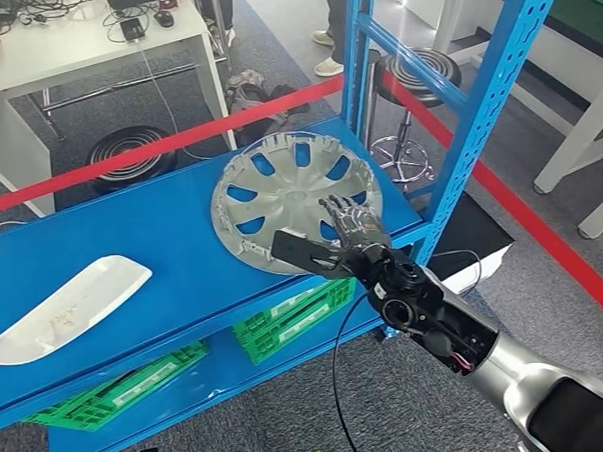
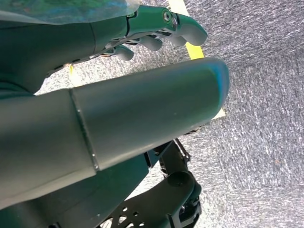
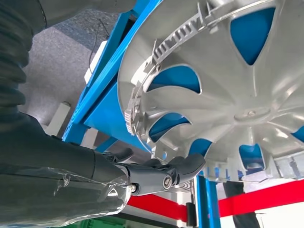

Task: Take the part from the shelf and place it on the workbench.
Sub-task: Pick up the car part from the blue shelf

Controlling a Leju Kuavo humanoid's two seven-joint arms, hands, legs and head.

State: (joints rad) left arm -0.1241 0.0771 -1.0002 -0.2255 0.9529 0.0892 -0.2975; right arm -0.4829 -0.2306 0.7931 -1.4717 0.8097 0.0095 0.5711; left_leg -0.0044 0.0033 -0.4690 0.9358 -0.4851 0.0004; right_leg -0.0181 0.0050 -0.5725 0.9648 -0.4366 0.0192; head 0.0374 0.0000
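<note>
On the shelf's top deck point(image 1: 133, 243), toward its right front corner: hubcap point(image 1: 297, 196), silver, spoked, lying hollow side up, its near rim overhanging the front edge slightly.

Right robot hand point(image 1: 352, 227): reaching in at the hubcap's near rim. The right wrist view puts its fingers point(image 3: 179, 166) over the rim, extended and fairly wide; nothing gripped yet. Whether they touch the rim cannot be told.

Left robot hand point(image 2: 157, 33): hanging over grey carpet, fingers loosely apart, holding nothing.

Step in hand, as judged: securing the hubcap. Advice: slide fingers under the overhanging rim, thumb on top, pinch on solid rim rather than the clip ring, lift level so it does not scrape or tip.

Also on the deck: white curved panel point(image 1: 60, 307), left front corner, well apart from the hubcap.

Lower deck: green crates point(image 1: 302, 316).

Room: grey carpet, red barrier tape point(image 1: 167, 142), white table point(image 1: 86, 45) with cables, black stool point(image 1: 420, 76), a person's feet point(image 1: 329, 50) behind the shelf.
</note>
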